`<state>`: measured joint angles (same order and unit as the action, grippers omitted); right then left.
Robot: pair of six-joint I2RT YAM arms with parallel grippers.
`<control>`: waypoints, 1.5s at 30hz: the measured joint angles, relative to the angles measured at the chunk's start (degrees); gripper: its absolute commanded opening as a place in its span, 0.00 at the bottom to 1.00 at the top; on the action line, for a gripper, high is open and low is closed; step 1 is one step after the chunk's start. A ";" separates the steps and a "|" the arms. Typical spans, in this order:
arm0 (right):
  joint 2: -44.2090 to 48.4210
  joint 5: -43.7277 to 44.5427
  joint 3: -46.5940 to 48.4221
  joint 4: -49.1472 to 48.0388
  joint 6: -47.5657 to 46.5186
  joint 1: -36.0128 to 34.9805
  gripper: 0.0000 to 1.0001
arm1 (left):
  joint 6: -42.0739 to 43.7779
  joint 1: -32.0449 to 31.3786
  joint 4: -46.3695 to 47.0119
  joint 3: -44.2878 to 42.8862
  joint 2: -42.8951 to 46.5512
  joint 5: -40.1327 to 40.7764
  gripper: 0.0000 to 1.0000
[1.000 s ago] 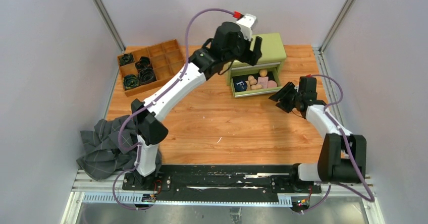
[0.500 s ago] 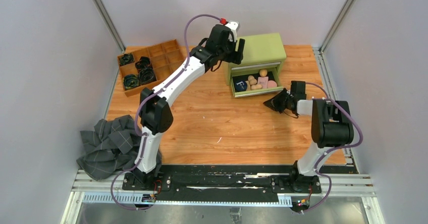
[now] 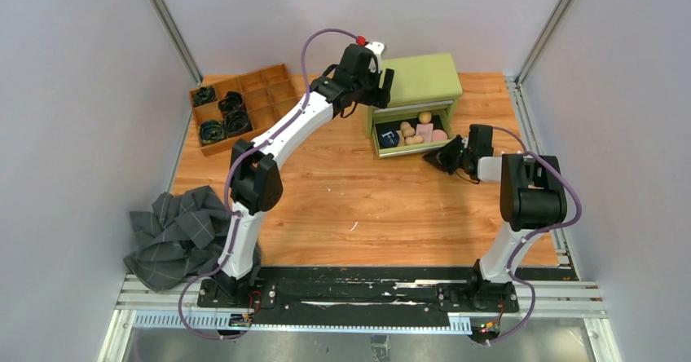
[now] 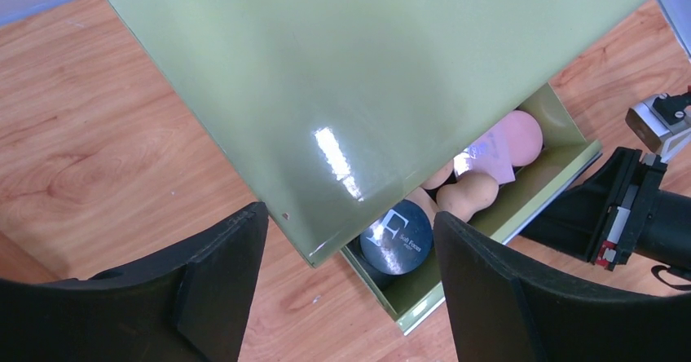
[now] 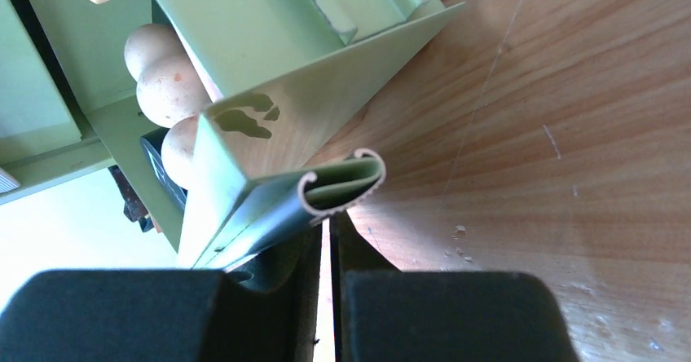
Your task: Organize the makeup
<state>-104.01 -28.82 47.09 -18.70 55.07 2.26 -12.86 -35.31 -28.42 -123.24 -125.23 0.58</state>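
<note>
Since the makeup [image 3: 411,131] lies in the open drawer [image 5: 342,184], the right tool [image 5: 328,236], jaws closed on nothing, is nearer, just beside its front lip; the left tool [image 4: 349,223] hangs wide above the cabinet [image 4: 367,68].

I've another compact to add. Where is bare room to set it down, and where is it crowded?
Free: the tabletop in front of the open drawer, right of the left arm; the wooden tray's right-hand compartments. Crowded: the drawer, packed with sponges and a compact, the right gripper shut at its front corner; the tray's left compartments hold black coiled bands.
</note>
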 measured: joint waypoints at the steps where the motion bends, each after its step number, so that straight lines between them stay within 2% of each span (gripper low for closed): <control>1: -0.17 -0.24 0.04 -0.17 0.07 0.00 0.06 | 0.00 0.00 0.00 0.00 0.00 -0.15 0.79; 6: -1.97 -1.99 0.09 -3.02 1.62 -0.02 0.06 | 0.00 0.24 -0.11 -0.04 0.00 -1.09 0.80; 22: -10.54 -1.16 6.25 -24.87 14.10 -5.99 0.04 | -0.07 1.09 -0.37 -0.17 -0.02 -5.03 0.80; 28: -14.71 1.22 10.34 -26.53 16.13 -7.30 0.03 | -0.11 1.22 -0.39 -0.17 -0.02 -5.62 0.81; 38: -18.27 5.31 14.69 -25.57 15.80 -7.65 0.08 | 0.00 1.27 -0.39 -0.15 0.02 -6.73 0.81; 42: -17.44 5.33 12.22 -26.49 15.54 -8.20 0.13 | 0.02 1.27 -0.87 0.42 0.63 -7.32 0.84; 45: -11.50 6.03 4.85 -24.24 12.70 -8.50 0.19 | 0.39 0.90 -2.54 1.01 1.79 -7.69 0.86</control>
<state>-115.50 -22.79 51.94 -42.94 67.77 -6.24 -12.47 -34.41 -30.96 -122.23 -123.44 -7.11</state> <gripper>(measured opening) 0.140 0.844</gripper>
